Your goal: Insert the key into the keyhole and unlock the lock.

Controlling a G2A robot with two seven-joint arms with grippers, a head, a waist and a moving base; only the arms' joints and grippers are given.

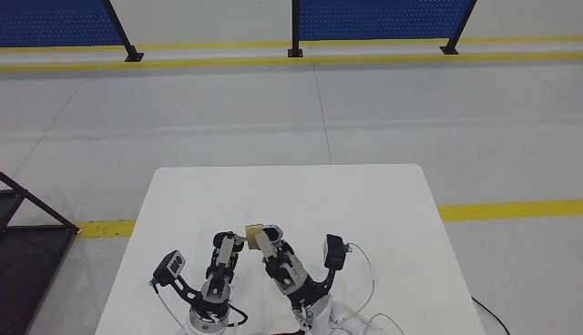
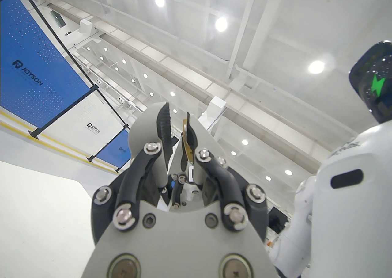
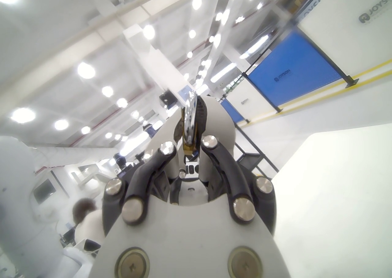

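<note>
— Well, how many of each?
— One lock, one key, one white table, and two grippers: the left gripper and the right gripper. (The thin brass strip past the left fingers is the lock's body; it shows edge-on, so its shape is hard to read.)
— What else is around?
— Beyond the table's far edge there is bare floor with a yellow line, then a row of blue and white fence panels. A black frame stands off the table's left side. A thin cable loops on the table near the right arm.
— Anything in the way?
— From above, the two grippers meet tip to tip over the table's near half. They crowd the lock from both sides, and the keyhole is hidden.
— And the lock against the grippers?
— The right gripper is pressed together on it. The brass body sits low between its fingers, and a shiny metal part sticks out past the tips.
— And the key?
— It is inside the left gripper, but I cannot make out which way it points. Whether that gripper clamps it I cannot tell. From above, the left gripper sits just beside the lock, on its left.
</note>
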